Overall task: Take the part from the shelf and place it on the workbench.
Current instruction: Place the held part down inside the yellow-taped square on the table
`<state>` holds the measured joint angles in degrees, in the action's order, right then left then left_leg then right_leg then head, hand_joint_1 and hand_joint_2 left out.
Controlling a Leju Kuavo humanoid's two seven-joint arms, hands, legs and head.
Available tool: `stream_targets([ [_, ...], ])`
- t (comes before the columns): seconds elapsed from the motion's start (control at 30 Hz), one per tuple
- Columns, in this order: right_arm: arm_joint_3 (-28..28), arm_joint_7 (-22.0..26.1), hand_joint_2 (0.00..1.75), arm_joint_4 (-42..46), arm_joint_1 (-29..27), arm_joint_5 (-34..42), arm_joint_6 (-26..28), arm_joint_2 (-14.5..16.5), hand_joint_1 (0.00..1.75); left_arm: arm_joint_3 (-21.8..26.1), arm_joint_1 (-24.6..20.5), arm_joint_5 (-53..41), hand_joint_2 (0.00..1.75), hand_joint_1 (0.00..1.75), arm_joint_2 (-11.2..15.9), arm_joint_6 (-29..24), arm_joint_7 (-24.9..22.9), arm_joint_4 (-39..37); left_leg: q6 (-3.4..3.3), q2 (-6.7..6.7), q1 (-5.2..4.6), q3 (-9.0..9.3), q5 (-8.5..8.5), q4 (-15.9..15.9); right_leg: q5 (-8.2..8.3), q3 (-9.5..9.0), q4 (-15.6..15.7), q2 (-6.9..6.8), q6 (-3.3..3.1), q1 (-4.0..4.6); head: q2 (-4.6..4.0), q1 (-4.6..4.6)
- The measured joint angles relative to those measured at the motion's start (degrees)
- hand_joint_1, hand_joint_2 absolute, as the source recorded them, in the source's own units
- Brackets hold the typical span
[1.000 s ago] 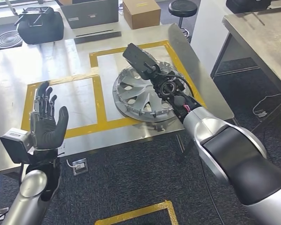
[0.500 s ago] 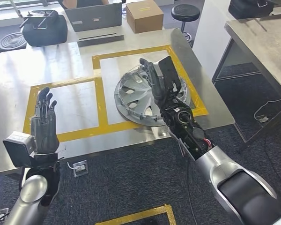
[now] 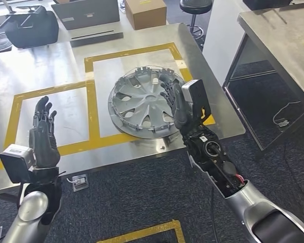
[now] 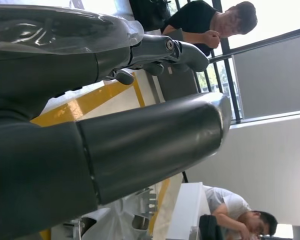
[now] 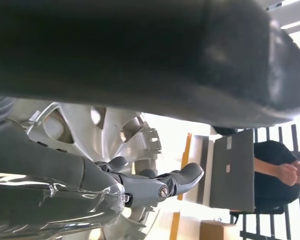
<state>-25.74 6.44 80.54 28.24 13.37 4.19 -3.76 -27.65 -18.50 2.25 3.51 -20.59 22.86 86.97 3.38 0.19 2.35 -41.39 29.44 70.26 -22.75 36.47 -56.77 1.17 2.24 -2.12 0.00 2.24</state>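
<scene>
The part, a silver hubcap [image 3: 145, 101], lies flat on the steel workbench [image 3: 59, 58] inside the right yellow-taped square. My right hand [image 3: 177, 104] stands upright at the hubcap's right rim with its fingers apart and nothing in it. In the right wrist view the hubcap [image 5: 103, 125] lies just beyond the right hand's fingers [image 5: 160, 187]. My left hand [image 3: 43, 134] is raised over the table's front left edge, palm turned inward, fingers spread and empty. The left wrist view shows its thumb [image 4: 141, 145] and a piece of the hubcap [image 4: 135, 220].
At the back of the workbench are a black bag [image 3: 28, 25], a laptop [image 3: 85, 12] and a cardboard box [image 3: 145, 12]. A stool [image 3: 191, 6] stands behind. A second steel table [image 3: 280, 40] is at the right. Seated people [image 4: 212, 27] show in the wrist views.
My right hand has lifted off the hubcap, turned upright and drawn back toward the table's front edge. The hubcap stays on the table. The head view has shifted slightly.
</scene>
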Motion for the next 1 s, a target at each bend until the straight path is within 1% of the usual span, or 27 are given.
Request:
stream_targets([
  [0.03, 0.0, 0.0, 0.0, 0.4, -0.4, 0.1, 0.0, -0.1, 0.0, 0.0, 0.0, 0.0, 0.0, 0.0, 0.1, 0.0, 0.0, 0.0, -0.57, 0.02, -0.28, 1.23, -2.72, -4.0, -0.05, -0.06, 0.0, 0.09, -0.06, -0.01, 0.0, -0.2],
  [0.07, 0.0, 0.0, 0.0, 0.7, -0.8, 0.2, 0.1, -0.3, 0.0, 0.0, 0.0, 0.0, 0.0, 0.0, 0.2, 0.0, 0.0, 0.0, -1.2, 0.03, -0.69, 2.67, -4.89, -8.0, -0.05, -0.05, 0.1, 0.2, -0.05, 0.0, 0.0, -0.42],
  [0.1, 0.0, -0.1, 0.0, 1.1, -1.3, 0.3, 0.1, -0.4, 0.0, 0.1, 0.0, 0.0, 0.0, 0.0, 0.2, 0.0, 0.0, 0.0, -1.73, -0.01, -1.13, 3.83, -6.47, -11.3, 0.03, 0.01, 0.1, 0.27, 0.07, -0.03, 0.0, -0.6],
  [0.13, 0.0, -0.1, 0.0, 1.3, -1.9, 0.5, 0.2, -0.5, 0.0, 0.1, 0.1, 0.0, 0.0, 0.0, 0.2, 0.1, 0.0, 0.0, -2.11, -0.07, -1.54, 4.54, -7.23, -13.2, 0.16, -0.01, 0.3, 0.3, 0.26, -0.11, 0.0, -0.69],
  [0.17, 0.0, -0.1, 0.0, 1.6, -2.8, 0.5, 0.4, -0.7, 0.0, 0.1, 0.2, 0.0, 0.0, 0.0, 0.3, 0.2, 0.1, -0.1, -2.29, -0.18, -1.87, 4.82, -7.29, -13.8, 0.35, -0.06, 0.6, 0.26, 0.55, -0.21, 0.0, -0.69],
  [0.23, 0.0, -0.1, 0.0, 2.2, -4.7, 0.6, 0.7, -1.2, 0.0, 0.1, 0.2, 0.0, 0.0, 0.0, 0.3, 0.4, 0.2, -0.1, -2.67, -0.28, -1.99, 5.24, -7.57, -15.1, 0.44, -0.18, 1.2, 0.06, 1.15, -0.48, 0.0, -0.55],
  [0.27, 0.0, -0.1, 0.0, 2.5, -5.3, 0.5, 0.9, -1.5, 0.0, 0.1, 0.2, 0.0, 0.0, 0.0, 0.4, 0.6, 0.2, -0.2, -2.99, -0.24, -1.9, 5.52, -7.69, -15.9, -0.36, 0.04, 0.8, -0.09, 1.22, -0.47, 0.0, -0.32],
  [0.3, 0.1, -0.2, 0.0, 3.0, -5.7, 0.4, 1.1, -1.8, 0.0, 0.1, 0.1, 0.0, 0.0, 0.0, 0.3, 0.7, 0.3, -0.2, -3.4, -0.17, -1.74, 5.74, -7.87, -16.6, -2.0, 0.52, -0.7, -0.21, 1.11, -0.32, 0.0, 0.04],
  [0.33, 0.2, -0.2, 0.0, 3.5, -5.8, 0.2, 1.2, -2.0, 0.0, 0.1, 0.1, 0.0, 0.0, 0.0, 0.3, 0.8, 0.3, -0.2, -3.79, -0.07, -1.6, 5.85, -8.04, -16.9, -4.41, 1.36, -3.7, -0.32, 0.89, -0.1, 0.0, 0.56],
  [0.37, 0.3, -0.3, 0.0, 4.0, -5.9, 0.1, 1.4, -2.1, 0.0, 0.1, 0.0, 0.0, 0.0, 0.0, 0.2, 0.9, 0.3, -0.3, -4.09, -0.03, -1.64, 5.77, -8.26, -17.0, -6.93, 2.35, -7.7, -0.36, 0.75, 0.22, 0.0, 1.1],
  [0.4, 0.3, -0.4, 0.0, 4.5, -5.9, 0.1, 1.5, -2.2, 0.0, 0.1, 0.0, 0.0, 0.0, 0.0, 0.1, 0.9, 0.4, -0.3, -4.29, 0.02, -1.68, 5.62, -8.46, -16.9, -8.96, 3.26, -11.8, -0.36, 0.77, 0.46, 0.0, 1.51],
  [0.43, 0.4, -0.4, 0.0, 4.9, -5.9, 0.1, 1.6, -2.3, 0.0, 0.1, -0.1, 0.0, 0.0, 0.0, 0.0, 0.9, 0.4, -0.3, -4.4, 0.05, -1.75, 5.42, -8.67, -16.8, -10.04, 3.68, -14.7, -0.38, 0.88, 0.63, 0.0, 1.8],
  [0.47, 0.4, -0.5, 0.0, 5.3, -5.9, 0.1, 1.7, -2.3, 0.0, 0.1, -0.1, 0.0, 0.0, 0.0, 0.0, 0.9, 0.4, -0.3, -4.45, 0.07, -1.8, 5.16, -8.9, -16.7, -10.0, 3.12, -15.3, -0.43, 1.0, 0.72, 0.0, 1.95],
  [0.5, 0.4, -0.5, 0.0, 5.7, -5.8, 0.1, 1.7, -2.4, 0.0, 0.1, -0.2, 0.0, 0.0, 0.0, -0.1, 0.9, 0.4, -0.3, -4.44, 0.05, -1.84, 4.86, -9.14, -16.6, -9.05, 1.47, -13.6, -0.48, 1.05, 0.75, 0.0, 2.1],
  [0.53, 0.5, -0.5, 0.0, 6.2, -5.8, 0.1, 1.8, -2.4, 0.0, 0.1, -0.3, 0.0, 0.0, 0.0, -0.2, 0.9, 0.4, -0.3, -4.37, -0.01, -1.84, 4.58, -9.39, -16.5, -7.58, -1.18, -9.8, -0.52, 0.98, 0.76, 0.0, 2.36],
  [0.6, 0.6, -0.6, 0.0, 7.2, -5.4, 0.1, 1.8, -2.4, 0.0, 0.1, -0.6, 0.0, 0.0, 0.0, -0.3, 0.9, 0.4, -0.3, -4.02, -0.14, -1.86, 4.06, -10.0, -16.3, -5.83, -6.67, -1.1, -0.48, 0.44, 0.98, 0.0, 2.9],
  [0.63, 0.7, -0.6, 0.0, 7.7, -5.2, 0.0, 1.8, -2.4, 0.0, 0.1, -0.7, 0.0, 0.0, 0.0, -0.4, 0.9, 0.4, -0.3, -3.74, -0.2, -1.84, 3.92, -10.38, -16.3, -5.41, -8.3, 1.5, -0.43, 0.1, 1.19, 0.0, 3.01],
  [0.67, 0.7, -0.5, 0.0, 8.1, -5.0, 0.0, 1.8, -2.4, 0.0, 0.1, -0.8, 0.0, 0.0, 0.0, -0.4, 0.9, 0.4, -0.3, -3.43, -0.22, -1.77, 3.81, -10.81, -16.3, -5.35, -8.94, 2.6, -0.38, -0.24, 1.45, 0.0, 3.13],
  [0.7, 0.7, -0.6, 0.0, 8.4, -5.0, 0.0, 1.8, -2.5, 0.0, 0.1, -0.9, 0.0, 0.0, 0.0, -0.5, 1.0, 0.4, -0.3, -3.09, -0.26, -1.69, 3.77, -11.31, -16.5, -4.83, -8.97, 2.7, -0.37, -0.58, 1.68, 0.0, 3.23],
  [0.73, 0.7, -0.6, 0.0, 8.7, -4.9, 0.0, 1.8, -2.5, 0.0, 0.1, -0.9, 0.0, 0.0, 0.0, -0.5, 1.0, 0.5, -0.3, -2.76, -0.33, -1.66, 3.67, -11.63, -16.6, -4.29, -8.66, 2.9, -0.49, -0.97, 1.58, 0.0, 3.33],
  [0.77, 0.7, -0.7, 0.0, 8.9, -4.8, 0.0, 1.8, -2.5, 0.0, 0.1, -1.0, 0.1, 0.0, 0.0, -0.6, 1.0, 0.5, -0.3, -2.46, -0.4, -1.63, 3.32, -11.18, -16.3, -3.64, -8.36, 3.2, -0.64, -1.39, 1.45, 0.0, 3.4],
  [0.8, 0.7, -0.7, 0.0, 9.1, -4.7, 0.0, 1.8, -2.5, 0.0, 0.1, -1.0, 0.1, 0.0, 0.0, -0.6, 1.0, 0.5, -0.3, -2.15, -0.46, -1.61, 2.67, -9.66, -15.2, -2.88, -7.9, 3.4, -0.82, -1.87, 1.26, 0.0, 3.16],
  [0.83, 0.7, -0.8, 0.0, 9.3, -4.6, 0.0, 1.8, -2.5, 0.0, 0.1, -1.1, 0.1, 0.0, 0.0, -0.5, 1.0, 0.5, -0.3, -1.86, -0.49, -1.55, 1.67, -7.01, -12.7, -2.12, -7.26, 3.7, -1.01, -2.25, 1.06, 0.0, 2.75],
  [0.9, 0.7, -0.8, 0.0, 9.6, -4.5, 0.0, 1.8, -2.5, 0.0, 0.1, -1.1, 0.2, 0.0, 0.0, -0.5, 1.0, 0.5, -0.3, -1.29, -0.47, -1.28, -0.66, -0.79, -4.7, -0.83, -5.71, 3.7, -1.19, -2.61, 1.09, 0.0, 1.77],
  [0.93, 0.7, -0.9, 0.0, 9.7, -4.6, 0.0, 1.8, -2.5, 0.0, 0.1, -1.1, 0.2, 0.0, 0.0, -0.5, 1.0, 0.5, -0.3, -1.06, -0.46, -1.19, -1.46, 1.04, -0.7, -0.23, -4.87, 3.6, -1.26, -2.58, 1.1, 0.0, 1.36],
  [0.97, 0.7, -0.9, 0.0, 9.8, -4.6, 0.0, 1.8, -2.5, 0.0, 0.1, -1.1, 0.2, 0.0, 0.0, -0.5, 1.0, 0.5, -0.3, -0.87, -0.46, -1.13, -1.67, 1.5, 2.0, 0.35, -4.05, 3.6, -1.31, -2.51, 1.09, 0.0, 0.99],
  [1.0, 0.7, -0.9, 0.0, 9.8, -4.6, 0.0, 1.8, -2.5, 0.0, 0.1, -1.1, 0.2, 0.0, 0.0, -0.5, 1.0, 0.5, -0.3, -0.73, -0.46, -1.05, -0.94, 0.6, 3.0, 0.95, -3.19, 3.5, -1.35, -2.36, 1.06, 0.0, 0.68],
])
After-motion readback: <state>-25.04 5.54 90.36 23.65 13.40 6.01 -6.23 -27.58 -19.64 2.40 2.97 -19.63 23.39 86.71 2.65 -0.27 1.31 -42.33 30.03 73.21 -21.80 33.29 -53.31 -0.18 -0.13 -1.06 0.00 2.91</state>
